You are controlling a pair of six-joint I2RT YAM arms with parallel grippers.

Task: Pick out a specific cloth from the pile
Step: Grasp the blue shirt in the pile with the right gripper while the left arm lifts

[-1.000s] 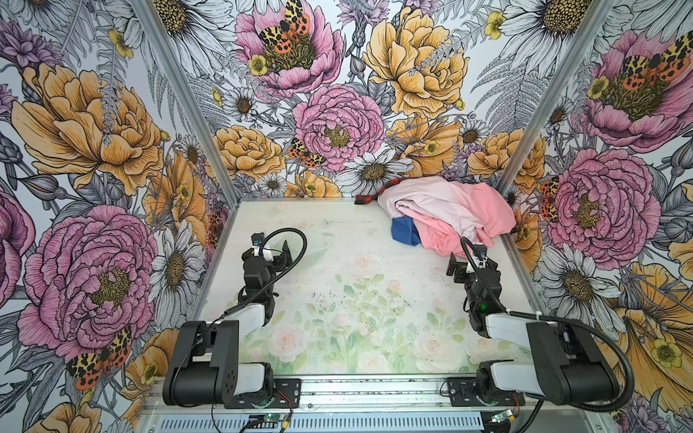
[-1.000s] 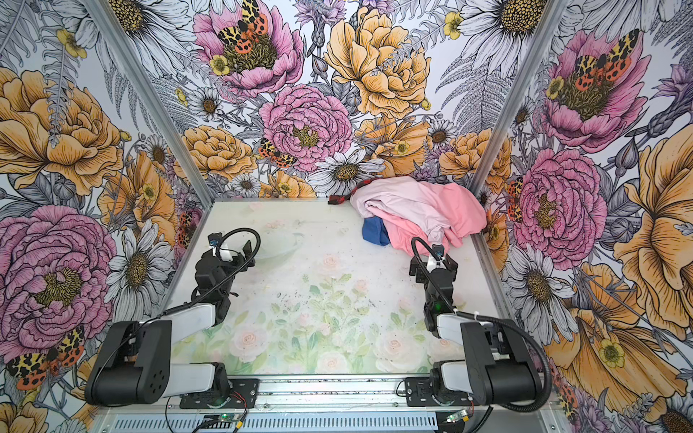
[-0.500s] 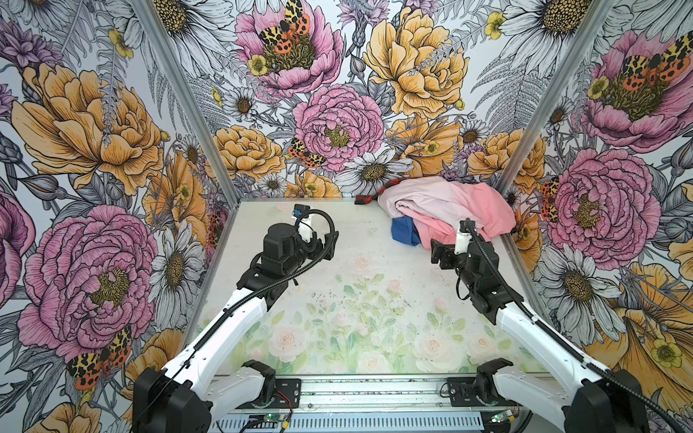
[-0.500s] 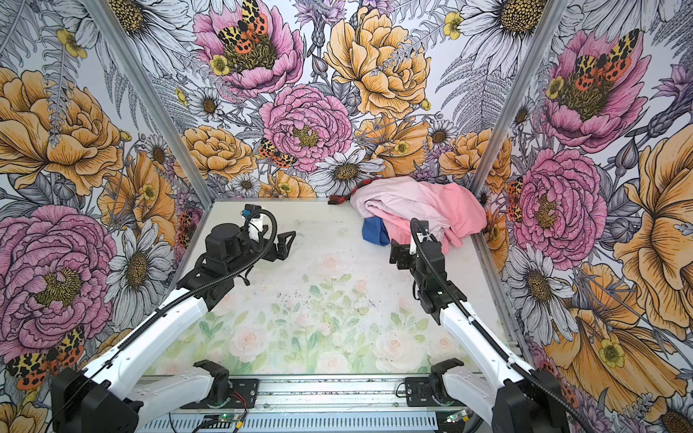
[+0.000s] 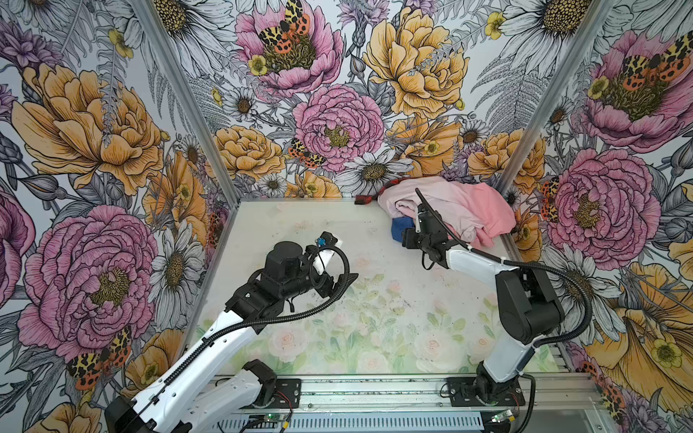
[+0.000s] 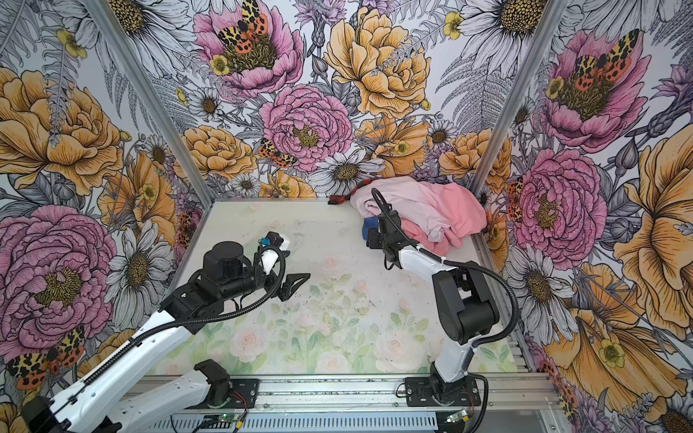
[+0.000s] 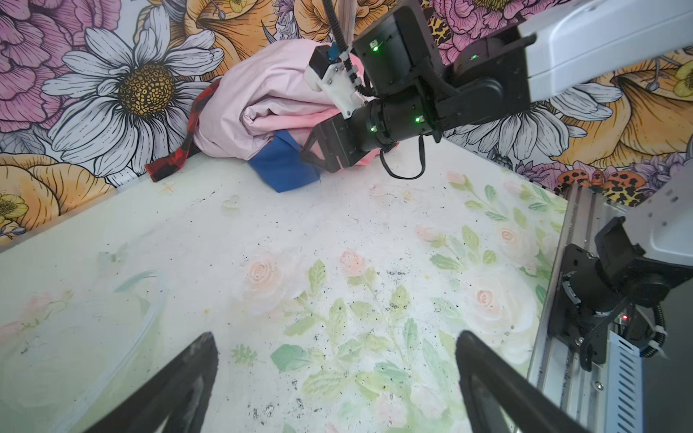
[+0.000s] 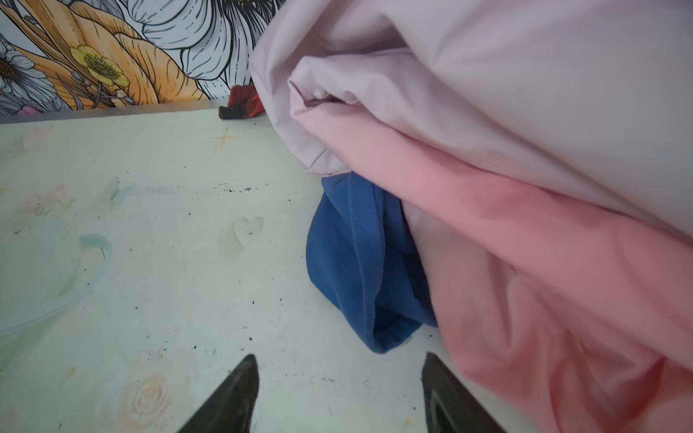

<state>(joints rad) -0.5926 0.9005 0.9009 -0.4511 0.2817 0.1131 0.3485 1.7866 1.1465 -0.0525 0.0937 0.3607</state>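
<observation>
The cloth (image 8: pixel 360 262) is royal blue. Only a fold of it pokes out from under the pile (image 8: pixel 487 150) of pale pink and salmon garments at the back right of the table. The cloth (image 5: pixel 400 226) shows in both top views, and the rest of it is hidden. My right gripper (image 8: pixel 339 360) is open and low over the table. Its fingertips sit just short of the blue fold with nothing between them, and one fingertip is close beside the salmon fabric. My left gripper (image 7: pixel 335 337) hangs wide open and empty above mid-table, also visible in a top view (image 6: pixel 296 286).
A red-and-black plaid shirt (image 5: pixel 365 197) sticks out from the pile's left side along the back wall. Flowered walls close in the back and both sides. The pile (image 6: pixel 431 210) lies in the back right corner. A metal rail (image 5: pixel 375 390) with both arm bases runs along the front edge.
Both arms have risen from their folded rest at the front. The left reached over mid-table. The right stretched toward the back right, bringing its gripper up to the blue fold.
</observation>
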